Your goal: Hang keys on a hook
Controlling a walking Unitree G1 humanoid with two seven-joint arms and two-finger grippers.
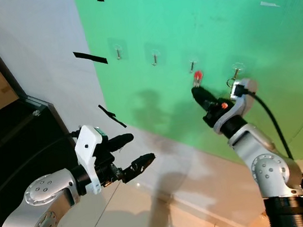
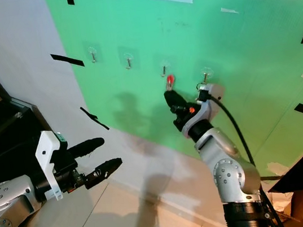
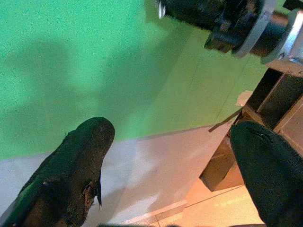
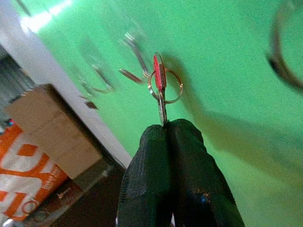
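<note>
Here the right tool [image 1: 196, 91] is raised toward the green wall panel [image 1: 253, 30], its two black fingers [image 4: 170, 156] pressed together on the blade of a key, so that the keys [image 4: 161, 85], a red-headed key with a thin metal ring through it, stand out beyond the fingertips. In the head views the red head sits just beside and a little below the third hook [image 1: 192, 65] in a row of four small metal hooks stuck along the panel; the first hook [image 1: 118, 53] and second hook [image 1: 155, 59] look bare, and a metal ring appears to hang from the fourth hook [image 1: 236, 70]. The right wrist view shows the ring close to a hook's prong, but whether the two touch cannot be told, as that part of the picture is blurred. The step in hand appears to be the final approach: the keys are carried and lined up, but not yet hung. The next move likely calls for a small, careful advance and lift so the open ring passes over the upturned tip of the prong, then a slight lowering to seat it before the fingers part. The ring is thin and the prong short, so a slip sideways could miss it. The left tool [image 1: 134, 150] hovers low and well apart from the wall, fingers spread wide and holding nothing.
</note>
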